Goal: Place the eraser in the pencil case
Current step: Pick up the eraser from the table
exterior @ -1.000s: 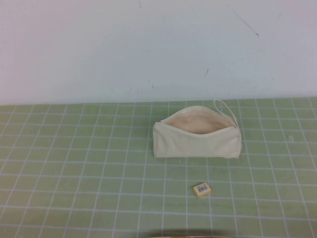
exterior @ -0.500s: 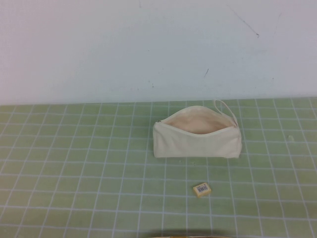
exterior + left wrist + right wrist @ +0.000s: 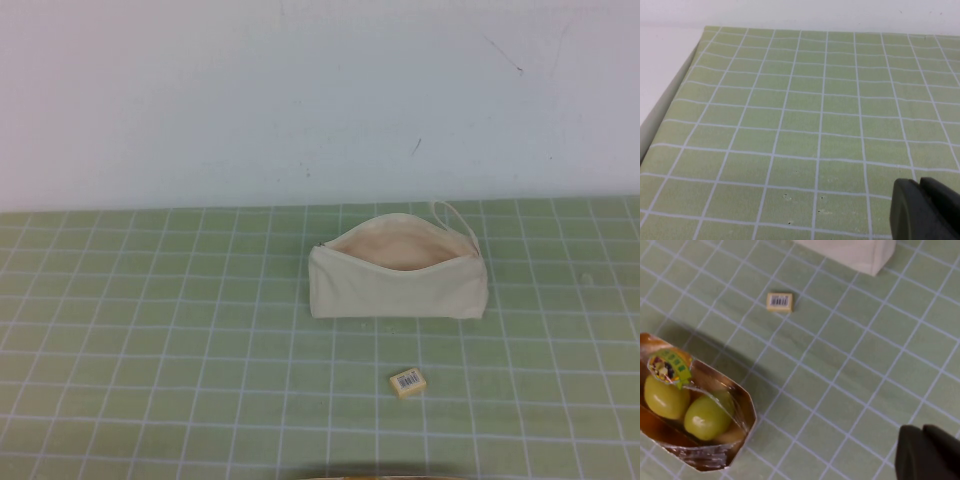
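Observation:
The eraser (image 3: pixel 408 383) is a tiny tan block with a barcode label, lying on the green grid mat in front of the pencil case (image 3: pixel 398 281). The case is a cream-white pouch, zip open, showing its beige lining, with a loop strap at its right end. Neither arm shows in the high view. In the right wrist view the eraser (image 3: pixel 779 302) lies near a corner of the pencil case (image 3: pixel 855 252); my right gripper (image 3: pixel 922 442) is shut, well away from both. My left gripper (image 3: pixel 919 195) is shut over bare mat, far from both objects.
A foil tray of green fruit (image 3: pixel 687 410) sits on the mat near the front edge, close to the eraser. The mat's left edge (image 3: pixel 670 95) shows in the left wrist view. A white wall stands behind the table.

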You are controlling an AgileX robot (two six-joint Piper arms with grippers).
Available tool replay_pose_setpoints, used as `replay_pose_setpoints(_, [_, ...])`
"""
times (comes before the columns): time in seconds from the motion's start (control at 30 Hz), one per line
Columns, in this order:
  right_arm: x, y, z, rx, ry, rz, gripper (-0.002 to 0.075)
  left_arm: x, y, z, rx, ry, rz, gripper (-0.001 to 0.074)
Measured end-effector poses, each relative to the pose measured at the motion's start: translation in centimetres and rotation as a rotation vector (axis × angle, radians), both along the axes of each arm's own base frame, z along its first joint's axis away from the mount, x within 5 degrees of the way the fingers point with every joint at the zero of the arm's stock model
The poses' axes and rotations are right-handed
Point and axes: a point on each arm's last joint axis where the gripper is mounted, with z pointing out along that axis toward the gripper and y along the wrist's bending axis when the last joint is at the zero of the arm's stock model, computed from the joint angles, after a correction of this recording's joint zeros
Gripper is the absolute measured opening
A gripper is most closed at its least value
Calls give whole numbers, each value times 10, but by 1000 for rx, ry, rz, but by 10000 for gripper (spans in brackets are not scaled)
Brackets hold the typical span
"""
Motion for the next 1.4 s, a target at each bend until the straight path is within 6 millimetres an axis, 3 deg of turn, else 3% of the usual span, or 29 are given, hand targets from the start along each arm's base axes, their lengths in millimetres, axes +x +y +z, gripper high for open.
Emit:
replay_pose_setpoints(0.13, [30,23,2,-137,50,44,-1,0,0,0,0,0,0,-1])
replay_pose_setpoints(0.23, [54,50,-8,-292,92,36,-1,0,0,0,0,0,0,-1])
replay_pose_setpoints(0.53, [96,148,-60,-442,180,173,-1,0,0,0,0,0,0,-1])
replay_pose_setpoints(0.73, [111,189,-100,-442,233,224,11,0,0,0,0,0,0,-1])
replay_pose_setpoints(0.83, [119,199,-117,-405,235,233,100,0,0,0,0,0,0,-1])
replay_pose_setpoints(1.03, [130,211,-147,-351,238,209,493,0,0,0,0,0,0,-1])
replay_pose_setpoints(1.2, [135,216,-163,-323,259,160,568,0,0,0,0,0,0,-1])
replay_pose_setpoints(1.4, [140,220,-184,-302,287,88,561,0,0,0,0,0,0,-1])
